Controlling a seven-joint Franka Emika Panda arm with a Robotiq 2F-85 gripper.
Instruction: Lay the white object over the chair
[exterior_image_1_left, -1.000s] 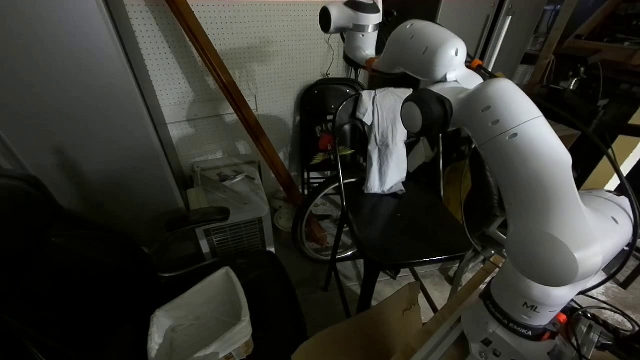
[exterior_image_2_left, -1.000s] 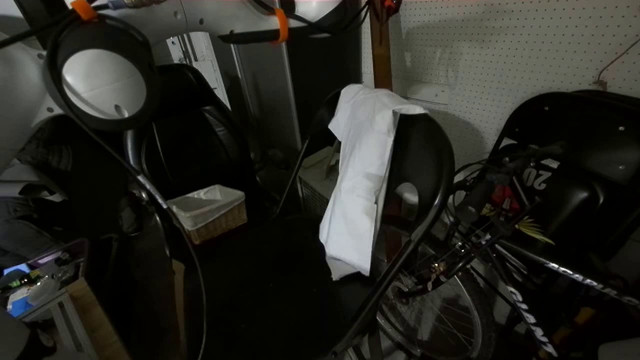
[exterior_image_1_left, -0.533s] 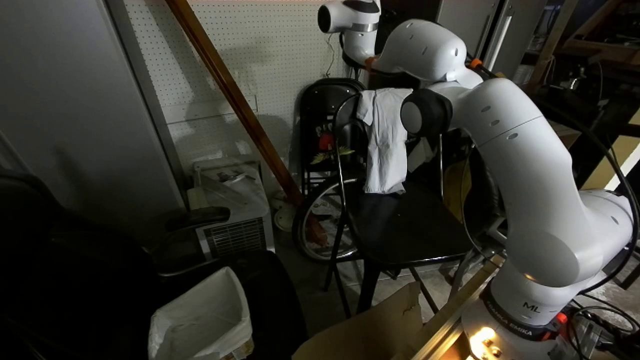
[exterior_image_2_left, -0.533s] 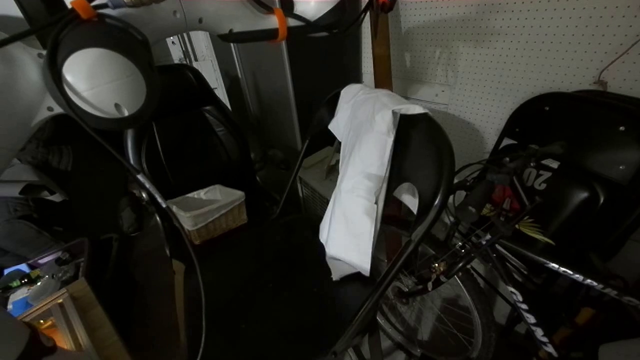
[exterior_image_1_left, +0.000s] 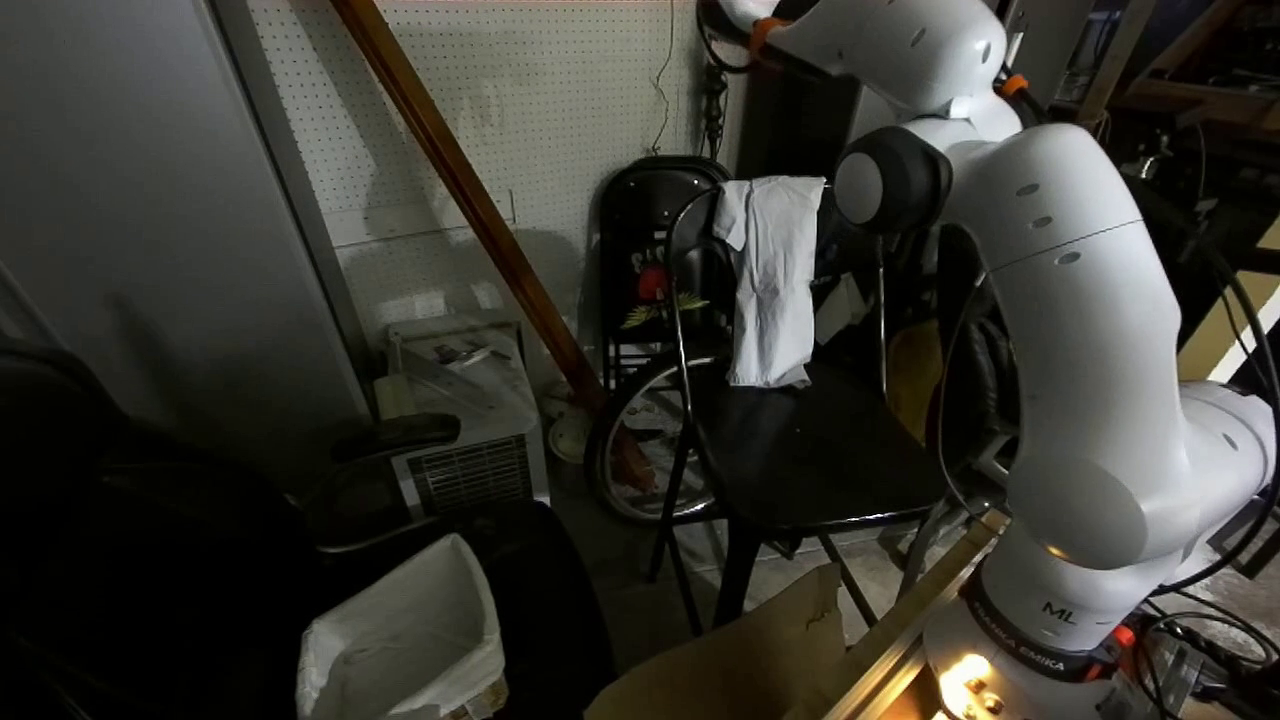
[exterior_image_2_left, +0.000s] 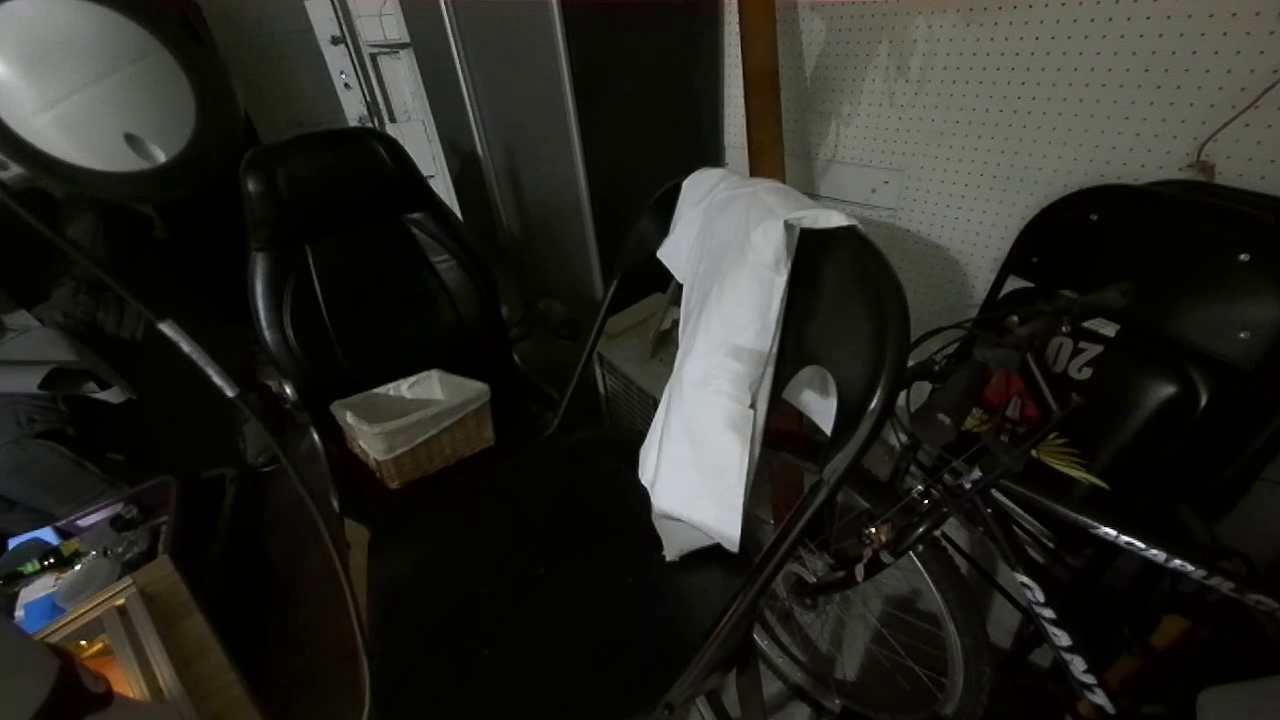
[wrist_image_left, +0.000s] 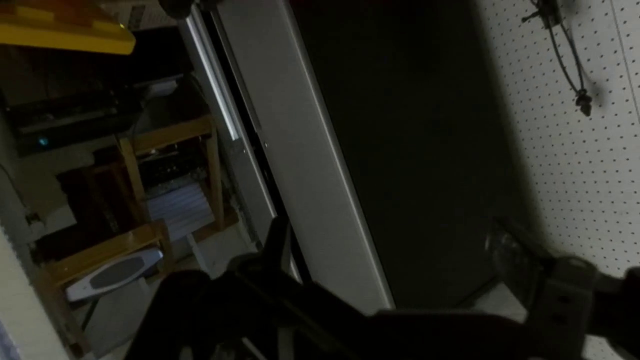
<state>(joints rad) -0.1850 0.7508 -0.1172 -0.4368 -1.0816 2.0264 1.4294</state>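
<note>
The white cloth (exterior_image_1_left: 775, 285) hangs limp over the top of the black chair's back, its long end reaching down to the seat. It also shows in an exterior view (exterior_image_2_left: 720, 370), draped over the back's top edge. The black chair (exterior_image_1_left: 820, 465) stands upright; its back (exterior_image_2_left: 850, 310) shows beside the cloth. My gripper (wrist_image_left: 390, 237) shows only in the wrist view, with its fingers wide apart and nothing between them. It is out of frame in both exterior views, above and away from the cloth. The cloth is not visible in the wrist view.
A wicker basket with a white liner (exterior_image_2_left: 430, 435) sits on a black office chair (exterior_image_2_left: 350, 240). A bicycle (exterior_image_2_left: 1050, 590) and folded chairs (exterior_image_2_left: 1150, 270) stand beside the chair. A wooden beam (exterior_image_1_left: 470, 200) leans at the pegboard wall. Cardboard (exterior_image_1_left: 740, 650) lies near my base.
My arm has moved up and back, away from the chair, and its wrist has left both exterior views. A light has come on near the base. The cloth has stayed put.
</note>
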